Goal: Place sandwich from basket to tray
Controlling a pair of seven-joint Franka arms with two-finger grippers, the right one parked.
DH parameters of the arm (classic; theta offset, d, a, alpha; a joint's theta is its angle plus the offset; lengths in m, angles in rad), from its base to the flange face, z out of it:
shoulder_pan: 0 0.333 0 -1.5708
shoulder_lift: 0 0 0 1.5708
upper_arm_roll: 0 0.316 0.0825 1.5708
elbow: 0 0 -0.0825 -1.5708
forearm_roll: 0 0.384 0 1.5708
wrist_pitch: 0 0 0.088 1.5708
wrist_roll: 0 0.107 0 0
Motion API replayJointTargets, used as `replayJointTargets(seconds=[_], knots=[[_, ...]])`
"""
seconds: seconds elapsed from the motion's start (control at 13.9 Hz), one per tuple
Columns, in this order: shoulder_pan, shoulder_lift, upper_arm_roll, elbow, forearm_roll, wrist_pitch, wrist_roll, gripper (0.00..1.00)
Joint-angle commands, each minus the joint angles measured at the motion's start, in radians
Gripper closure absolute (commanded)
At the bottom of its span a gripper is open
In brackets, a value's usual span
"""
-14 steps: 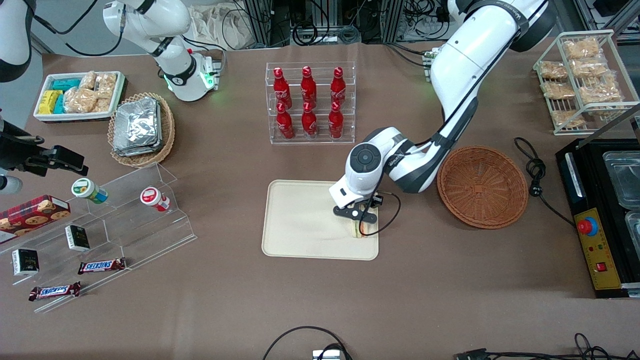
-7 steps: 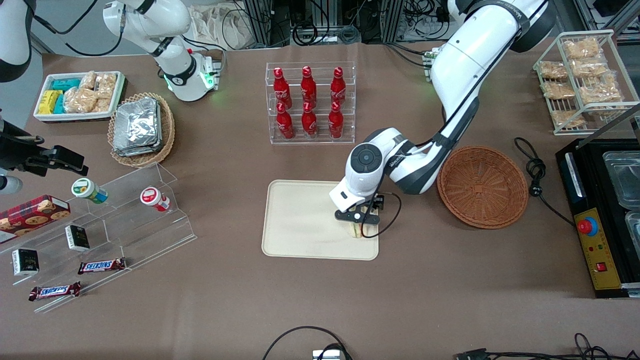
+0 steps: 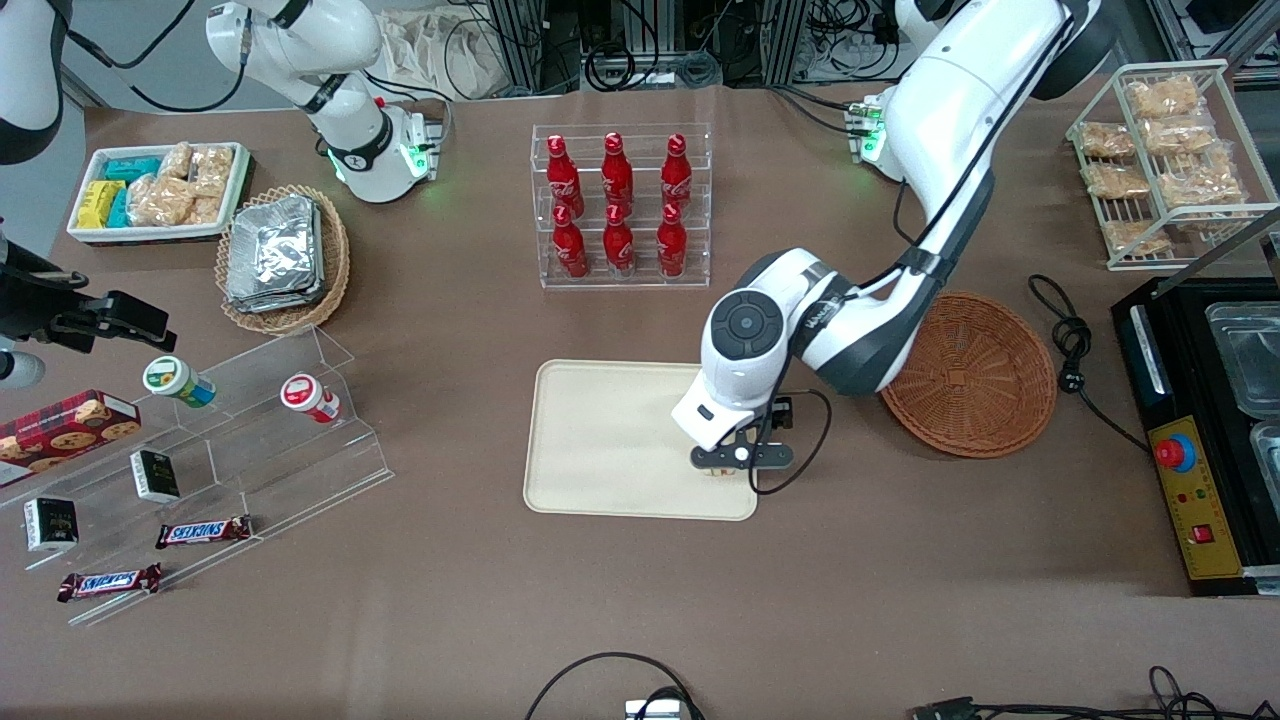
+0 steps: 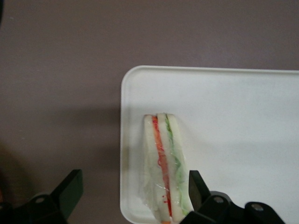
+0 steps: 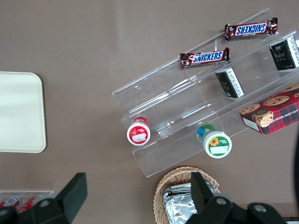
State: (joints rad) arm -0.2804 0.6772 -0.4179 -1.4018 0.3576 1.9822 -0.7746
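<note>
The sandwich (image 4: 163,163), a wrapped wedge with red and green layers, lies on the cream tray (image 4: 233,121) close to one corner. My left gripper (image 4: 134,177) hangs well above it, open, with one black finger (image 4: 195,184) near the green edge and the other well clear over the brown table. In the front view the gripper (image 3: 740,457) covers the sandwich at the tray's (image 3: 600,440) edge on the working arm's side. The reddish-brown basket (image 3: 968,375) holds nothing and sits beside the tray, toward the working arm's end.
A clear rack of red bottles (image 3: 620,205) stands farther from the camera than the tray. A black appliance (image 3: 1200,440) and a white wire rack (image 3: 1165,160) are at the working arm's end. A foil-packet basket (image 3: 283,258) and an acrylic snack stand (image 3: 200,450) lie toward the parked arm's end.
The gripper has lifted and shifted slightly toward the camera, now covering the sandwich in the front view. The sandwich stays on the tray.
</note>
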Motion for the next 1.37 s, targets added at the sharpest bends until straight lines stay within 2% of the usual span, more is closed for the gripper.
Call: replayJointTargets(seconds=[0.0,0.29,0.58,0.79,1.08,1.29], knots=[[0.035,-0.046,0.001,0.014,-0.016,-0.081,-0.014,0.0],[0.134,-0.122,0.001,0.014,-0.012,-0.207,0.004,0.0],[0.213,-0.189,-0.001,0.012,-0.02,-0.252,0.05,0.0],[0.265,-0.235,-0.001,0.012,-0.091,-0.293,0.156,0.0],[0.322,-0.31,0.007,-0.009,-0.126,-0.376,0.309,0.0],[0.311,-0.402,0.115,-0.063,-0.196,-0.367,0.42,0.0]])
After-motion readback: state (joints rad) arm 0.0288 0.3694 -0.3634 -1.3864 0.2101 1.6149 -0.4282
